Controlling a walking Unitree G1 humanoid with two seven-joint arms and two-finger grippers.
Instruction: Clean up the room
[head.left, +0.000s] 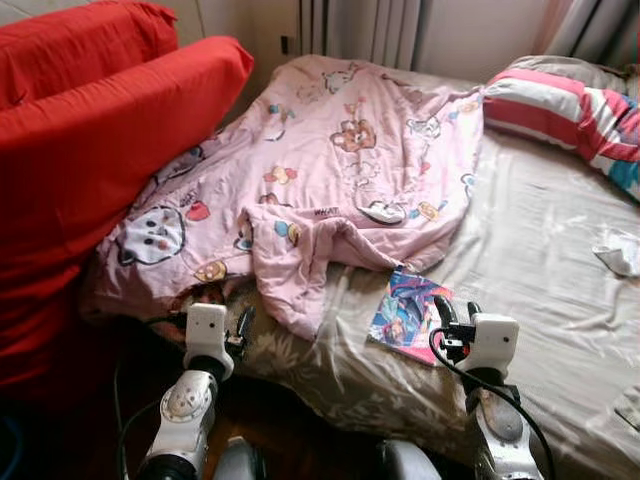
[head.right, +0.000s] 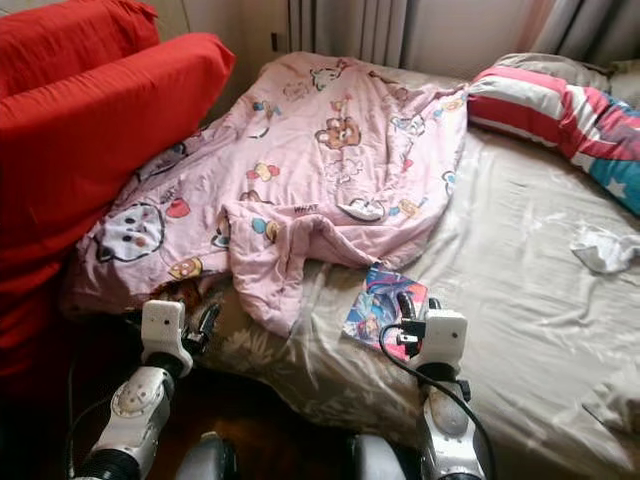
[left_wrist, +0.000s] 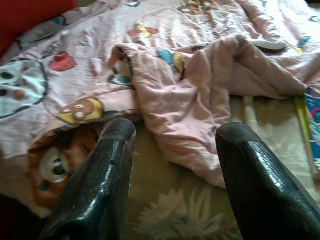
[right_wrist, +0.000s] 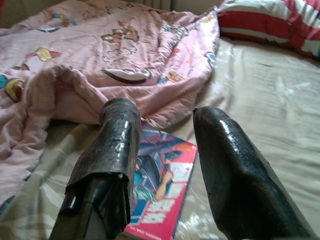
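Observation:
A rumpled pink cartoon-print blanket (head.left: 330, 170) covers the left half of the bed, one fold hanging toward the front edge. A colourful comic book (head.left: 408, 314) lies flat on the beige sheet (head.left: 540, 250) just right of that fold. My right gripper (head.left: 456, 316) hovers open right at the book's near edge; in the right wrist view the book (right_wrist: 162, 185) lies between and under its fingers (right_wrist: 117, 145). My left gripper (head.left: 243, 327) is open low at the bed's front left edge, facing the blanket fold (left_wrist: 190, 120).
Red cushions (head.left: 100, 130) lean against the bed's left side. A striped pillow (head.left: 570, 105) lies at the head on the right. A crumpled white tissue (head.left: 618, 252) sits on the sheet at far right. A brown bear face (left_wrist: 52, 167) is printed on the blanket.

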